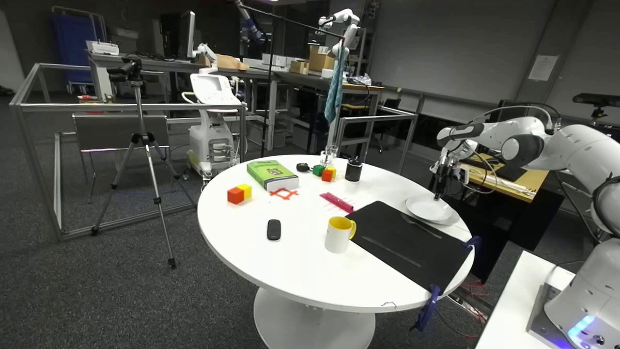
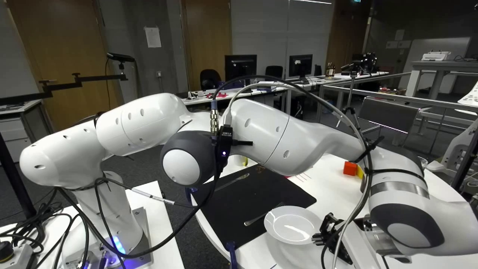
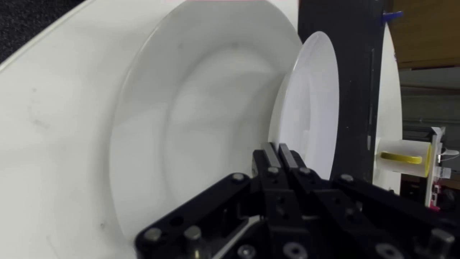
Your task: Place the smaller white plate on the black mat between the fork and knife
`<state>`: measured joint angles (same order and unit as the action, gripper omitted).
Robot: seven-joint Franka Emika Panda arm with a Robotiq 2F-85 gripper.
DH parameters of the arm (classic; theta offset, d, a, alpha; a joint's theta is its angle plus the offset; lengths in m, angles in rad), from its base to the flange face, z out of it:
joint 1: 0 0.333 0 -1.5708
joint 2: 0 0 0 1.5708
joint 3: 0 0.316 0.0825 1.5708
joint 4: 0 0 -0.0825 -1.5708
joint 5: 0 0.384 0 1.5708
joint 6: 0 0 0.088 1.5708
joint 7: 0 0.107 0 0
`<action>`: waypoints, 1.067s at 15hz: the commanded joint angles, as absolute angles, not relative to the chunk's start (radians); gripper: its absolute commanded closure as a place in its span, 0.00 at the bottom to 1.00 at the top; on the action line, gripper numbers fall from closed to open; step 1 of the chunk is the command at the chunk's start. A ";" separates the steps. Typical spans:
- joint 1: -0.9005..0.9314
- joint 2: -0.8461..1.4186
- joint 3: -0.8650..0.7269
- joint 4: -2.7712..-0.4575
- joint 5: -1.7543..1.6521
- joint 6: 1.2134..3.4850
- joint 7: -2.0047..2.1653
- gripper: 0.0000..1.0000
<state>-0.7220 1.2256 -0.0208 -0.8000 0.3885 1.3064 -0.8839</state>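
Observation:
In the wrist view, the rim of the smaller white plate [image 3: 320, 90] runs between the fingertips of my gripper [image 3: 276, 145], which is shut on it. That plate leans at an angle over a larger white plate [image 3: 201, 108]. Both exterior views show the gripper [image 1: 437, 197] at the edge of the smaller plate [image 2: 293, 224]. Beside the plates lies the black mat [image 1: 411, 261]. On it are the fork [image 1: 421, 227], on the side toward the plates, and the knife [image 1: 391, 251] farther off, with bare mat between them.
A white cup with yellow inside [image 1: 336, 237] stands by the mat's edge. Blue clamps [image 1: 428, 305] grip the mat's table-edge side. Farther across the round table [image 1: 242, 232] are a green book [image 1: 272, 174], coloured cubes [image 1: 236, 195], a pink piece [image 1: 337, 202] and a black holder [image 1: 353, 171].

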 commanded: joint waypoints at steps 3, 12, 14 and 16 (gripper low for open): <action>-0.751 1.268 0.003 -0.682 0.393 1.191 -0.886 0.99; -0.749 1.255 0.006 -0.665 0.405 1.183 -0.884 0.99; -0.747 1.246 0.009 -0.666 0.408 1.188 -0.885 0.99; -0.745 1.238 0.012 -0.667 0.413 1.191 -0.882 0.99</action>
<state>-0.7346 1.2564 -0.0049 -0.6883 0.3960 1.2389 -0.8839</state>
